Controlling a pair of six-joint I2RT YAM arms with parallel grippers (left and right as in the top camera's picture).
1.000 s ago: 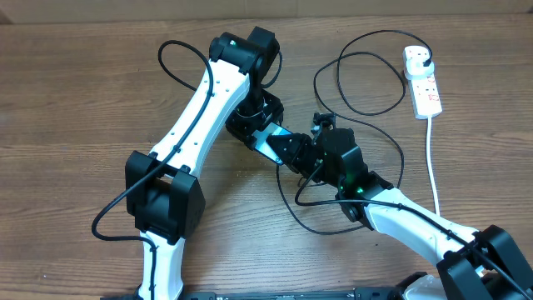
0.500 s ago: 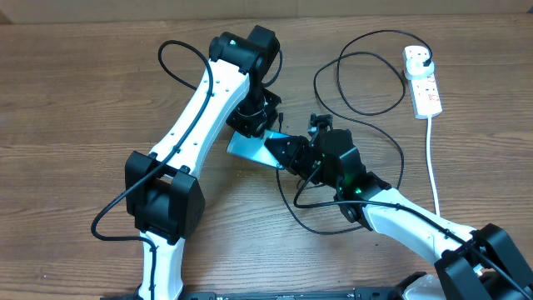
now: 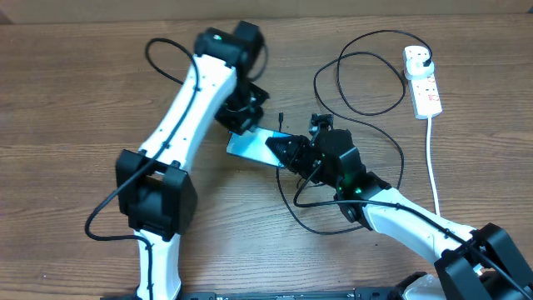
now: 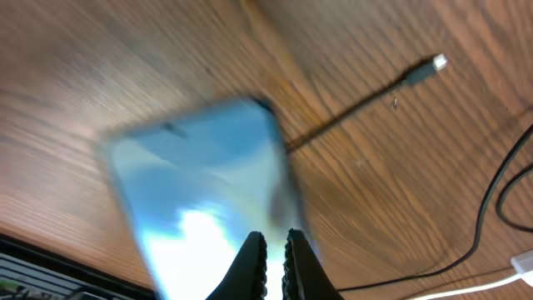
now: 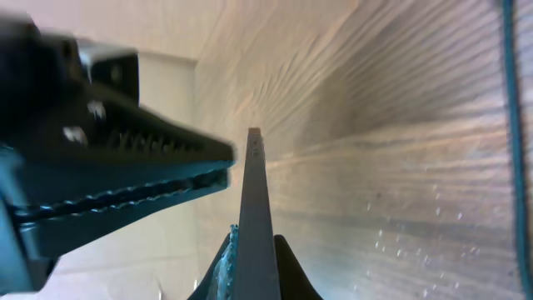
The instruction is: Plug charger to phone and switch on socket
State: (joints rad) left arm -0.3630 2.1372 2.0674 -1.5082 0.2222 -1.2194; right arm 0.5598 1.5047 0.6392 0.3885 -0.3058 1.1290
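Note:
The phone (image 3: pixel 250 146), its screen light blue, sits at the table's middle with my right gripper (image 3: pixel 285 152) shut on its right end. From the right wrist it shows edge-on, the phone (image 5: pixel 252 192) clamped between my fingers (image 5: pixel 277 250). My left gripper (image 3: pixel 248 123) hovers just up-left of it, shut on nothing; its wrist view has the blurred phone (image 4: pixel 200 183) under the closed fingertips (image 4: pixel 254 250). The charger connector tip (image 4: pixel 435 62) lies loose on the wood beyond the phone. The charger's white plug (image 3: pixel 420 57) sits in the socket (image 3: pixel 426 92) at far right.
The charger's black cable loops across the table between the phone and the socket and curls under my right arm (image 3: pixel 391 212). The socket's thick white cord (image 3: pixel 432 158) runs down the right side. My left arm (image 3: pixel 179 117) crosses the left half of the table.
My left gripper has closed, let go of the phone and drawn back up-left. The phone now shows uncovered, held only by my right gripper, which has barely moved.

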